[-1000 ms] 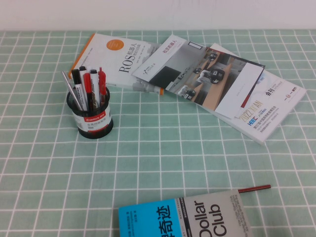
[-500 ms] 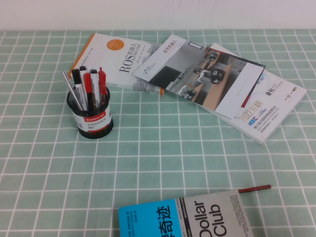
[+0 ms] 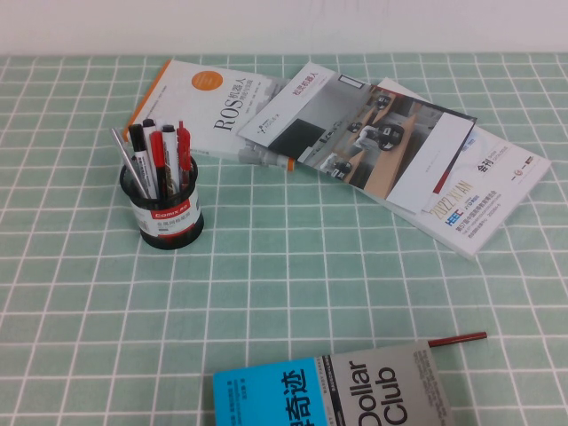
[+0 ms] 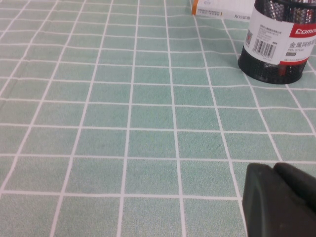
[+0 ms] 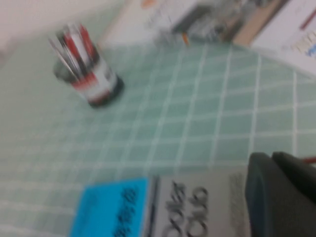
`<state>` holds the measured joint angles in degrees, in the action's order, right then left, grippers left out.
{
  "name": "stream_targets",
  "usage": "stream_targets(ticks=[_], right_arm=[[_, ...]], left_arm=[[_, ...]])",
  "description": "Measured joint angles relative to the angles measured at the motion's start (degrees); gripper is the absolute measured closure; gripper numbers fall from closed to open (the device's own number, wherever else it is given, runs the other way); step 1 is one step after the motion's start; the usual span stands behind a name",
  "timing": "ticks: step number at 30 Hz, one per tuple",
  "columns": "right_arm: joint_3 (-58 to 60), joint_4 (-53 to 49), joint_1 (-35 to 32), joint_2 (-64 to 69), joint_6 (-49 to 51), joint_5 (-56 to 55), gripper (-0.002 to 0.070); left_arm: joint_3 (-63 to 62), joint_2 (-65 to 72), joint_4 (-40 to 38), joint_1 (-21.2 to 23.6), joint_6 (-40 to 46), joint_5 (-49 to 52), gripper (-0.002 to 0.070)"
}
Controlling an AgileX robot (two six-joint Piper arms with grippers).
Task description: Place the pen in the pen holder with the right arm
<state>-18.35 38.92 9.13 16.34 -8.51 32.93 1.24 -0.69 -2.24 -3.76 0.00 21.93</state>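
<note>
The pen (image 3: 458,338), a thin dark red stick with a brighter red tip, lies on the green checked cloth at the front right, one end against the far edge of the "Dollar Club" book (image 3: 355,390). The pen holder (image 3: 162,217), a black mesh cup with a white label band, stands at the left and holds several pens and markers. Neither gripper shows in the high view. My left gripper (image 4: 274,170) is shut and empty, low over the cloth near the holder (image 4: 276,47). My right gripper (image 5: 271,158) is shut and empty over the book (image 5: 163,212); a red sliver of the pen (image 5: 309,159) shows beside it.
A white and orange book (image 3: 209,106) lies behind the holder. A magazine (image 3: 373,133) and a white booklet (image 3: 488,191) are spread across the back right. The holder (image 5: 91,74) is far from my right gripper.
</note>
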Motion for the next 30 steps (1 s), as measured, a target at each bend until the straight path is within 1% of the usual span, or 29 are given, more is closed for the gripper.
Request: stream_targets(ticks=[4,9,14,17,19,25,30], right_arm=[[-8.36,-6.83,0.00,10.45,-3.39,8.02,0.0696],[-17.43,-8.81,0.00,23.64,-10.86,14.12,0.0696],[-27.00,-9.03,0.37,37.00,-14.17,18.42,0.0696],[-32.05,-10.22,2.97,44.65,-17.31,18.67,0.0696],[-35.68,-12.94,5.74,49.89,-19.76,19.07,0.0696],[-44.27,-24.54,14.10,61.47,-25.79,23.98,0.0696],[-46.78,-34.45,20.25,65.95,-34.61,26.07,0.0696]], left_arm=[[0.00,0.00,0.00,0.00,0.00,0.00,0.0681],[0.00,0.00,0.00,0.00,0.00,0.00,0.0681],[0.00,0.00,0.00,0.00,0.00,0.00,0.0681],[0.00,0.00,0.00,0.00,0.00,0.00,0.0681],[0.00,0.00,0.00,0.00,0.00,0.00,0.0681],[0.00,0.00,0.00,0.00,0.00,0.00,0.0681],[0.00,0.00,0.00,0.00,0.00,0.00,0.0681]])
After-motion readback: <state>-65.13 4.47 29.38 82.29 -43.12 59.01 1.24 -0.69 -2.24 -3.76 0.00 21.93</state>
